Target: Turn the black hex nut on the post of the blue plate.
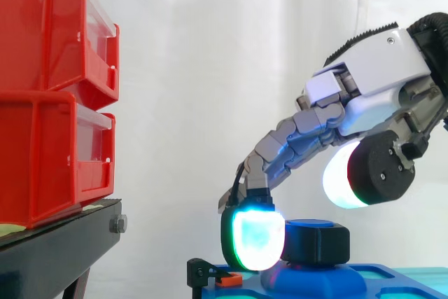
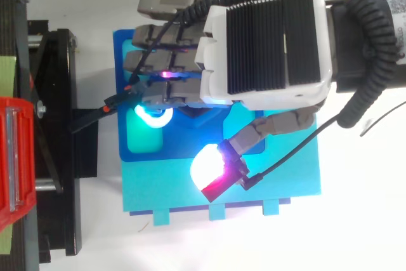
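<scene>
Two stacked red plastic bins (image 1: 42, 96) with clear fronts sit on the black stand (image 1: 63, 239); what they hold cannot be made out. The side view shows the black hex nut (image 1: 316, 241) upright on a rounded blue post (image 1: 311, 281) of the blue plate (image 1: 378, 285). The robot hand (image 1: 378, 75) reaches down from the right. One cyan-glowing fingertip (image 1: 255, 239) is just beside the nut's left face, and the white-glowing thumb pad (image 1: 339, 176) hangs above the nut, apart from it. From above, the fingers (image 2: 158, 61) lie straight, close side by side over the plate, gripping nothing, and a paler turquoise slab (image 2: 285, 182) lies under the plate.
</scene>
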Motion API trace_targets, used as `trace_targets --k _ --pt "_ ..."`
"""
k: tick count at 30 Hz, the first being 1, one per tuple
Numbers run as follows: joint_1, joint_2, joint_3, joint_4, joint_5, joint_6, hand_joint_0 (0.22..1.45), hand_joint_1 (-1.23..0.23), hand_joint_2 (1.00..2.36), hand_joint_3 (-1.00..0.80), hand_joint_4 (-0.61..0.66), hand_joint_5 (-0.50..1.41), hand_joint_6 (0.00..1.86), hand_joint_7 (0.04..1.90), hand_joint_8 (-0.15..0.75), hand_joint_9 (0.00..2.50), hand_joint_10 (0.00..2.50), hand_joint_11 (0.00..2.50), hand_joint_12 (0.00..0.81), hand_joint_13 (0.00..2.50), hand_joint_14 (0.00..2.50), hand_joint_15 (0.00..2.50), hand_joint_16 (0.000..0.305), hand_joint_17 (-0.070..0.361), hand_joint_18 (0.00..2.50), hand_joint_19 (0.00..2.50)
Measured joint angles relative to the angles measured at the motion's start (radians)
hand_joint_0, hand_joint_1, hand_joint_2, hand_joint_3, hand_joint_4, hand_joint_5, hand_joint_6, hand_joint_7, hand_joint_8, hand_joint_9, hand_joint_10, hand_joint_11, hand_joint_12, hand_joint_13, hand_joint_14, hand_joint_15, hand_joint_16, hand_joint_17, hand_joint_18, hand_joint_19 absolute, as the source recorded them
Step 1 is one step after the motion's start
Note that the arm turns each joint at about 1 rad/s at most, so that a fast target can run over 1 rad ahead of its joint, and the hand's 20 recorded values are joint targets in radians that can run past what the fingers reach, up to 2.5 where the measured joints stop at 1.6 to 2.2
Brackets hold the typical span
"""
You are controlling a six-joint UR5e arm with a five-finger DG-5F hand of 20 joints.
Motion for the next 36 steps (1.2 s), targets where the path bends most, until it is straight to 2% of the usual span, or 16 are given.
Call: trace_targets --k 13,21,36 --pt "-0.007 0.0 0.011 -0.016 -0.006 -0.037 0.46 -0.34 1.0 -0.5 0.17 -0.2 0.5 0.83 0.207 0.25 0.0 0.01 0.334 0.04 0.0 0.06 0.051 0.116 0.0 0.16" --pt "-0.017 0.0 0.01 -0.02 -0.021 -0.062 0.46 -0.34 1.0 -0.5 0.17 -0.2 0.5 0.83 0.207 0.25 0.0 0.02 0.334 0.04 0.0 0.06 0.051 0.115 0.0 0.16" --pt "-0.04 0.0 0.016 -0.029 -0.027 -0.118 0.47 -0.34 1.0 -0.5 0.17 -0.2 0.5 0.83 0.206 0.25 0.0 0.03 0.333 0.04 0.0 0.06 0.051 0.115 0.0 0.16"
